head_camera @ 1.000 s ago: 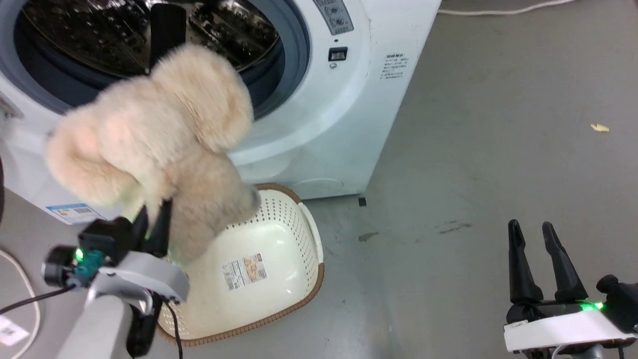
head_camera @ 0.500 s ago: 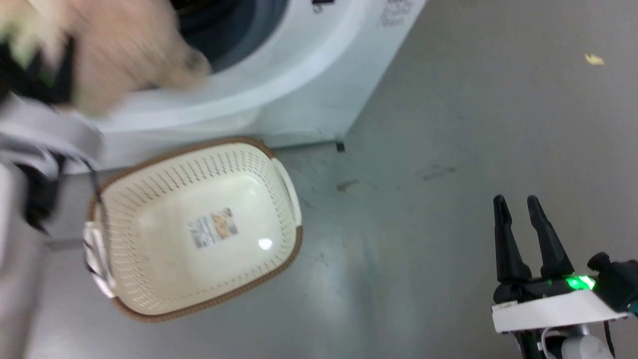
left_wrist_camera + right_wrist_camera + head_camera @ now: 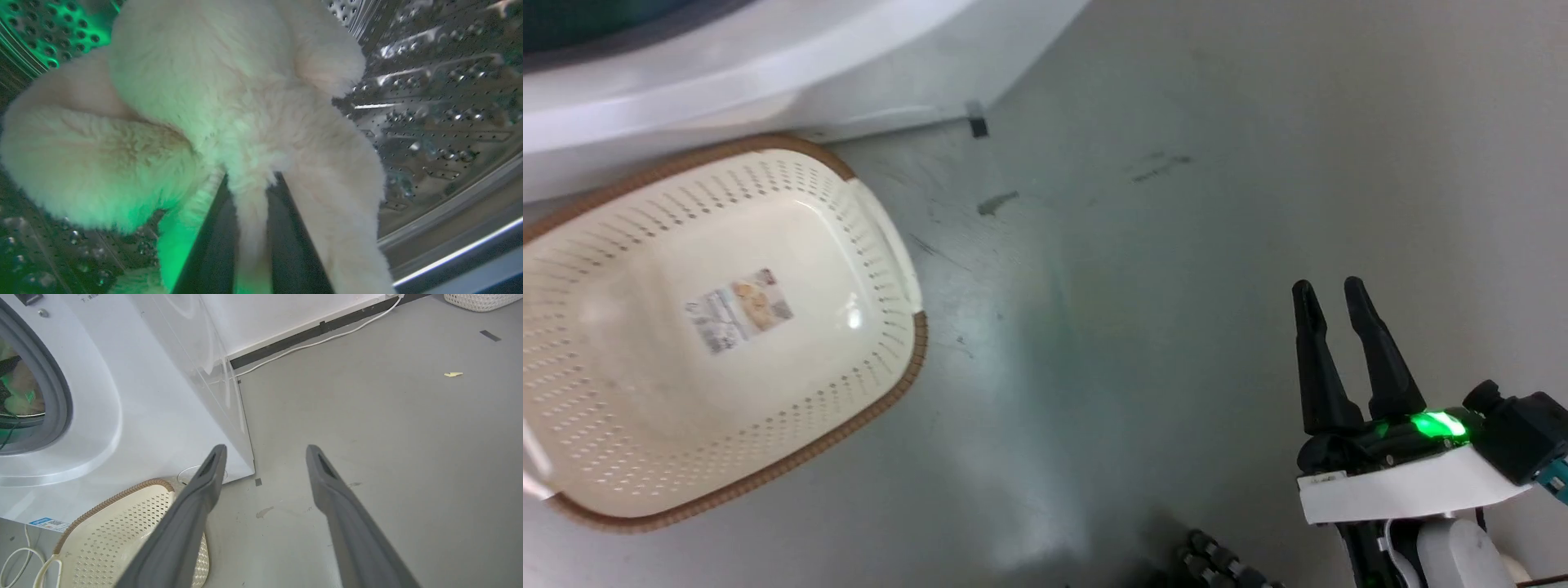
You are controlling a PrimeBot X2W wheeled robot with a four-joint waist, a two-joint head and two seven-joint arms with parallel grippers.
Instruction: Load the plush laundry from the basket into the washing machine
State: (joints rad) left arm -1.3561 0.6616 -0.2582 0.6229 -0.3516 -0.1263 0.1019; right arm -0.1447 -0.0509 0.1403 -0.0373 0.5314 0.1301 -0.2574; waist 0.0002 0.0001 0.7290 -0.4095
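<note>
My left hand [image 3: 249, 183] is inside the washing machine, pinched narrow on the plush laundry [image 3: 229, 81]. In my left wrist view a thin strip of its cream fur runs down between my two dark fingers [image 3: 208, 245] at six o'clock. The rest of the toy bulges above them from nine to one o'clock, with rounded shaggy lobes to either side. Behind it curves the perforated steel drum [image 3: 429, 102], bright at three o'clock and washed green at eleven o'clock. I cannot tell whether the toy touches the drum wall.

My right hand [image 3: 1329, 286] hangs spread wide and holding nothing over the grey floor [image 3: 1176, 245], at four o'clock in my head view, with a green light [image 3: 1437, 425] on its wrist. In my right wrist view that hand [image 3: 266, 448] has its fingers apart with bare floor between them.

The basket [image 3: 915, 343] sits on the floor at nine o'clock in my head view, just beside the white front of the washing machine [image 3: 768, 49] at eleven o'clock. It holds nothing but its label sticker [image 3: 738, 309]. From my right wrist its brown rim [image 3: 122, 498] shows at seven o'clock, below the machine's grey door seal [image 3: 61, 388] at nine o'clock.
</note>
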